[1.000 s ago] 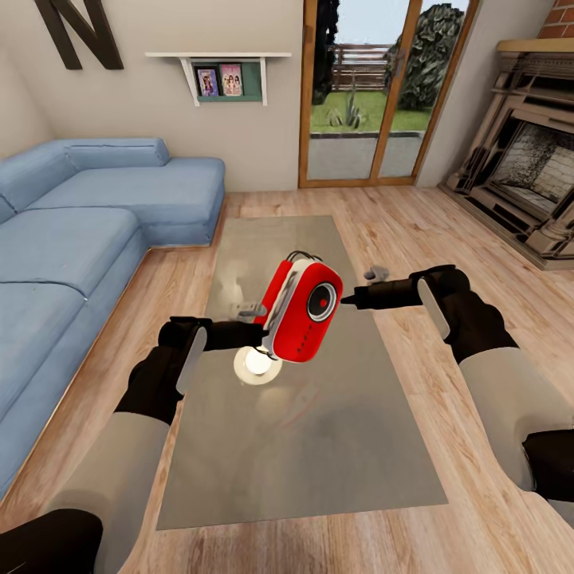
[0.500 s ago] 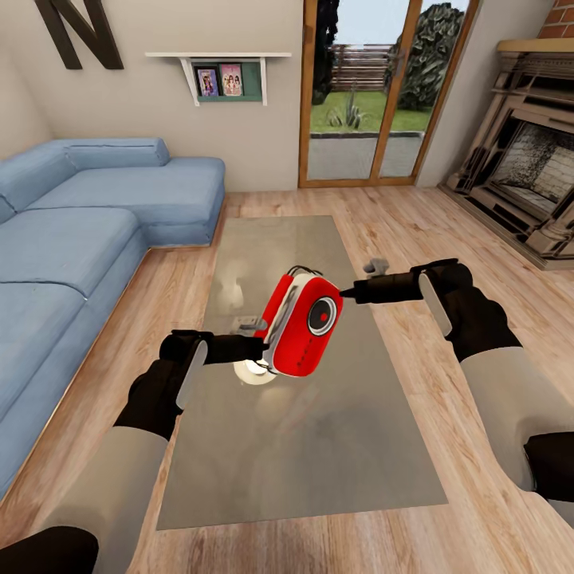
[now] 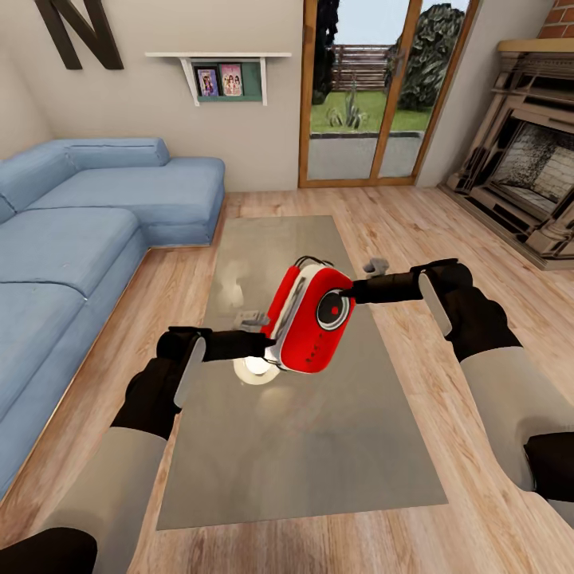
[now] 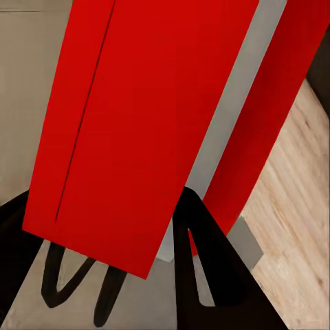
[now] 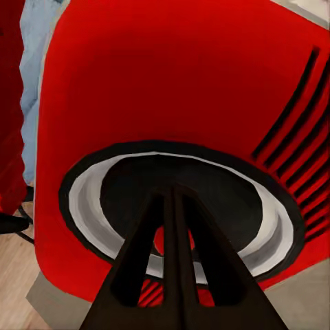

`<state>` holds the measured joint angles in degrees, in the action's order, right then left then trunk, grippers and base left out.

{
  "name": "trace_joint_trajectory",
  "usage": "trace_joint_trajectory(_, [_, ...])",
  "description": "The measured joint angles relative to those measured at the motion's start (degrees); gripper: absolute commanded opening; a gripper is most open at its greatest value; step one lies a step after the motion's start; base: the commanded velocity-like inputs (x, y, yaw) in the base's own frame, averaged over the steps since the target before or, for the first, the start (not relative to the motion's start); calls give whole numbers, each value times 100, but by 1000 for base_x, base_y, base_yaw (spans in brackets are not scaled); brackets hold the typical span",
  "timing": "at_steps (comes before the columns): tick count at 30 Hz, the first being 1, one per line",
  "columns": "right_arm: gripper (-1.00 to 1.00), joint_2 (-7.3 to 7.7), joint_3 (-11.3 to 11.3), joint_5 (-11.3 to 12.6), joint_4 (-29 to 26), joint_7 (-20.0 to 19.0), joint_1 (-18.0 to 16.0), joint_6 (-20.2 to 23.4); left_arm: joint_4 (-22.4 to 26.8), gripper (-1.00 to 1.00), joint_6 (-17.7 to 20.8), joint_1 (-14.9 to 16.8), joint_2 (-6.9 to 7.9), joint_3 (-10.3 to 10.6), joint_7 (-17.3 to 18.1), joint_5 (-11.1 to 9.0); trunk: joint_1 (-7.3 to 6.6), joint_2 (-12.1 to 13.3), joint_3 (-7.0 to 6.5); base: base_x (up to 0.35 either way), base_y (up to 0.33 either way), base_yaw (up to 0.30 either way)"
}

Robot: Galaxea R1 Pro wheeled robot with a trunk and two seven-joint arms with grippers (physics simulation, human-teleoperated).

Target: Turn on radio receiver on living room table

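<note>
The bright red radio receiver (image 3: 307, 331) hangs tilted above the grey glossy table (image 3: 319, 446), its round dark-ringed dial (image 3: 333, 309) facing right. My left gripper (image 3: 267, 344) is shut on the radio's left side. In the left wrist view the red body (image 4: 137, 117) sits between the dark fingers (image 4: 203, 265). My right gripper (image 3: 353, 291) is shut, its joined tips pressed against the dial. The right wrist view shows the closed fingers (image 5: 168, 261) meeting the dial's dark centre (image 5: 179, 192).
A blue sectional sofa (image 3: 80, 231) runs along the left. The brick fireplace (image 3: 534, 175) stands at the right and glass doors (image 3: 375, 88) at the back. A bright lamp reflection (image 3: 253, 368) shows on the tabletop under the radio. Wood floor surrounds the table.
The left gripper has carried the radio right and a little up, toward the right gripper. The right gripper's tips, earlier just off the dial, now touch it.
</note>
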<state>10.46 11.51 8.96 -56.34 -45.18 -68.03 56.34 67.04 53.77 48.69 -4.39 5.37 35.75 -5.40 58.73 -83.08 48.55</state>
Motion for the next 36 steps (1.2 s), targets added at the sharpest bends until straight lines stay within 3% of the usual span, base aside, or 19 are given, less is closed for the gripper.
trace_joint_trajectory(10, [-100, 0, 0, 9, -179, 0, 0, 9, 340, -100, 297, 0, 0, 0, 29, 23, 0, 0, 0, 0, 0, 0])
trace_joint_trajectory(27, [-100, 15, 8, 13, -185, 0, 0, 13, 395, -100, 327, -1, -8, 16, 23, 85, 0, 0, 0, 0, 0, 0])
trace_joint_trajectory(36, [-100, 12, 8, 49, -185, -2, -2, 32, 740, -100, 316, -2, -28, 6, -10, 326, 0, 0, 0, 0, 0, 0])
